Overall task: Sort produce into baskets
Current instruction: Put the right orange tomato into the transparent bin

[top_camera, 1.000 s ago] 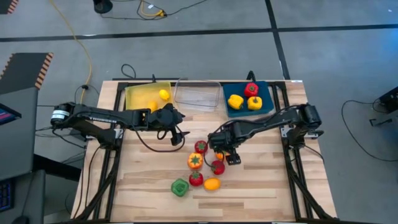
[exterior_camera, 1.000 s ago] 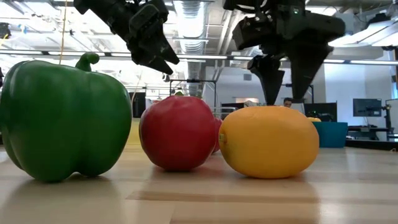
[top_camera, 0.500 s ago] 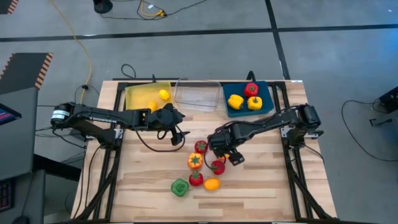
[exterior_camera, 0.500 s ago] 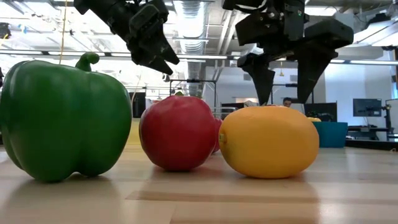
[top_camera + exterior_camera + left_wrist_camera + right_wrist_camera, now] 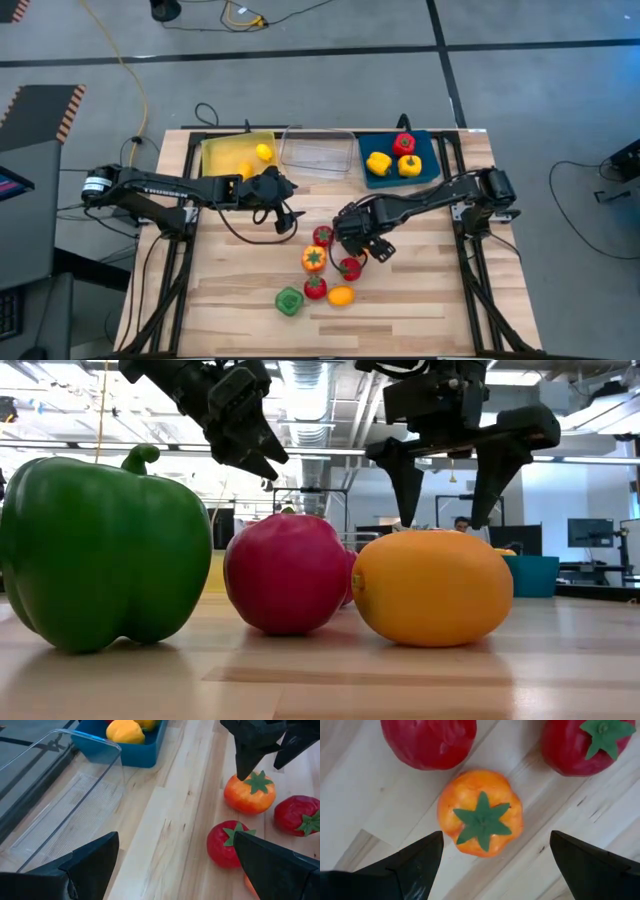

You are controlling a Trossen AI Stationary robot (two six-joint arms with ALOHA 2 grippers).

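The pale wooden slatted desk [image 5: 230, 290] carries three shallow rectangular baskets along its 12 o'clock edge: a yellow plastic basket [image 5: 222, 157] at 11 o'clock holding one yellow lemon [image 5: 263, 152] and another yellow fruit, a clear transparent basket [image 5: 317, 152] at 12 o'clock, and a blue plastic basket [image 5: 430, 165] at 1 o'clock holding two yellow peppers and one red pepper.

The unsorted produce lies in a cluster near the desk centre, toward 6 o'clock: a green plastic bell pepper [image 5: 289, 301], an orange-yellow oval citrus [image 5: 341, 296], several red green-topped tomatoes, and two orange green-topped tomatoes [image 5: 480, 812].

The right gripper [image 5: 362, 243] hangs directly above one of the orange green-topped tomatoes, fingers spread wide apart and holding nothing. The left gripper [image 5: 287, 218] waits at 11 o'clock of the cluster, fingers likewise apart and empty.

Step in hand, by judgement: grasp the orange tomato under the right gripper.
- Descend vertically, keeping the leafy cap centred between the fingers.
- Two red tomatoes lie close by; keep the fingertips in the gaps to avoid nudging them.
- Close on the widest part of the round body; the smooth plastic may slip.
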